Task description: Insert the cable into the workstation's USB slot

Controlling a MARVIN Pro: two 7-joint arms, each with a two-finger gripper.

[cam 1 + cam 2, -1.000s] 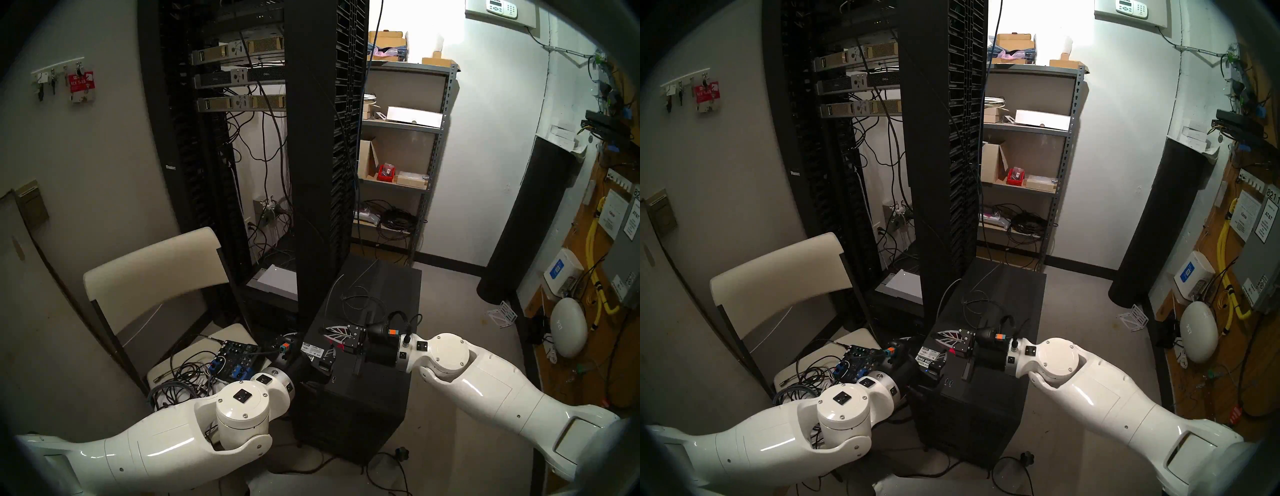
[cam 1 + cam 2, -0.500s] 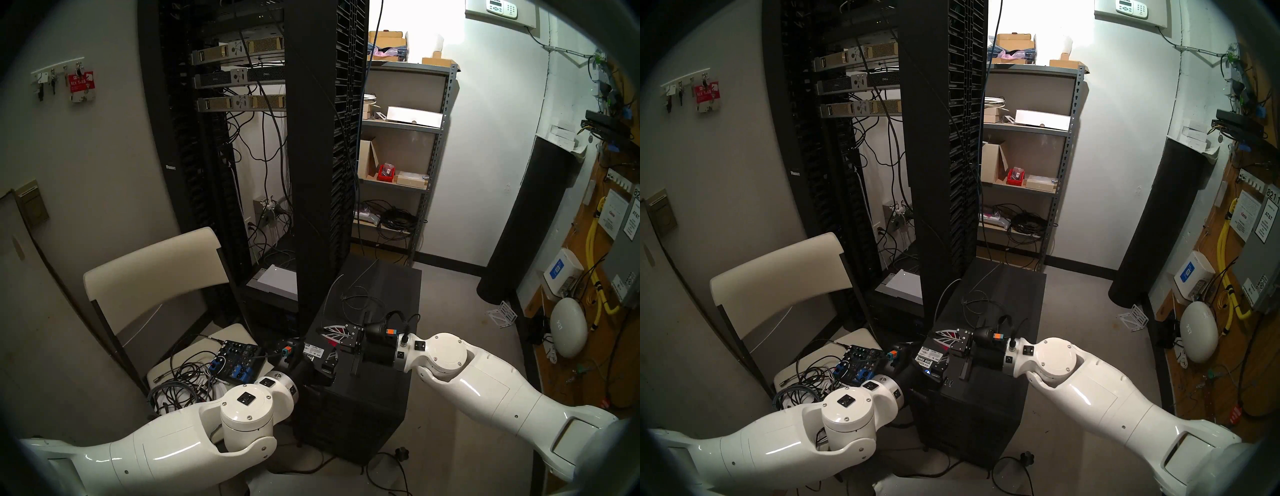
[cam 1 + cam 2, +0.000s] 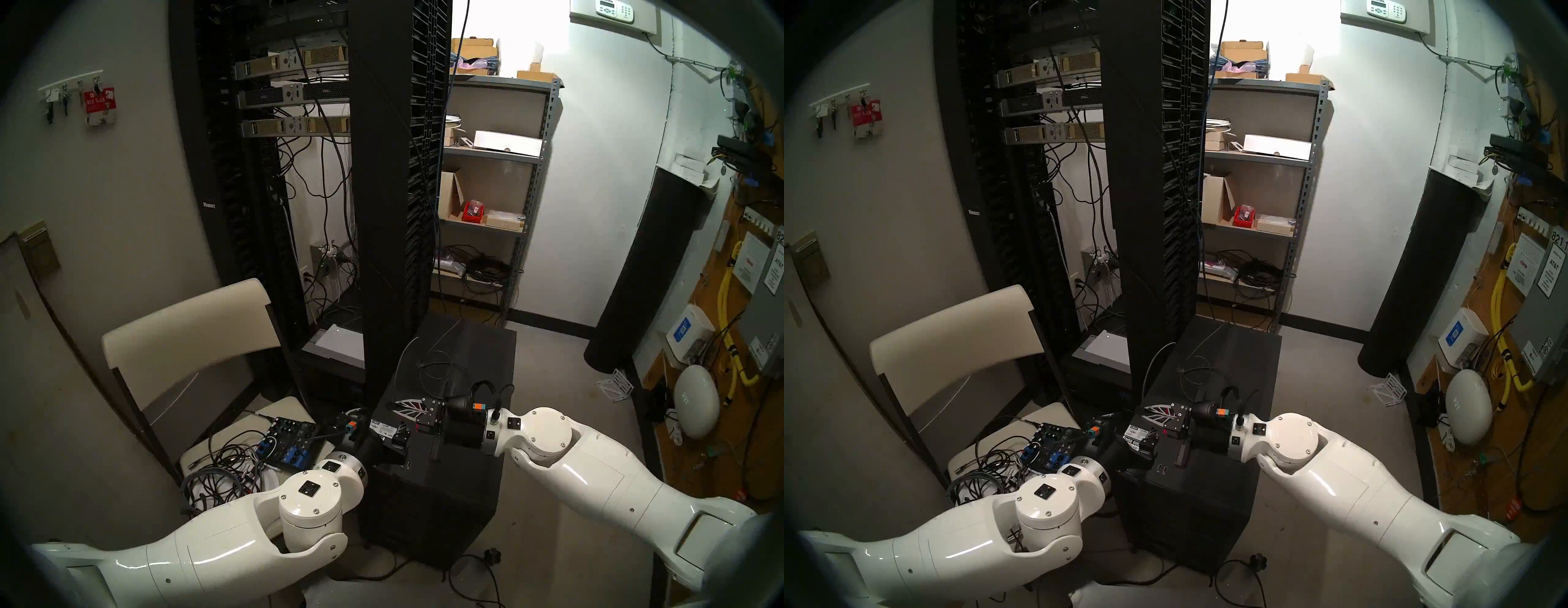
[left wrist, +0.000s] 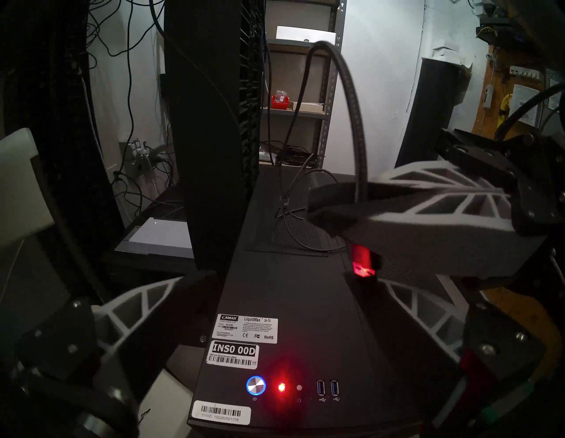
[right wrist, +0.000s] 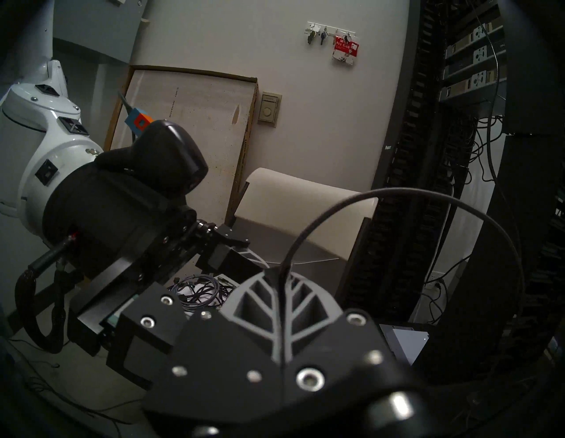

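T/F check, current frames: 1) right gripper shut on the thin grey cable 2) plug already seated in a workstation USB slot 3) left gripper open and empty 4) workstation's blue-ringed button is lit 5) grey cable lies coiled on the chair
1) True. The right gripper is shut on the thin grey cable.
2) False. The cable's plug end hangs above the top of the matte black tower workstation; both blue USB slots are empty.
3) True. The left gripper is open, nothing between its fingers.
4) True. The blue-ringed button glows, beside a red light.
5) False. It loops over the workstation's top; the white chair holds other cords.
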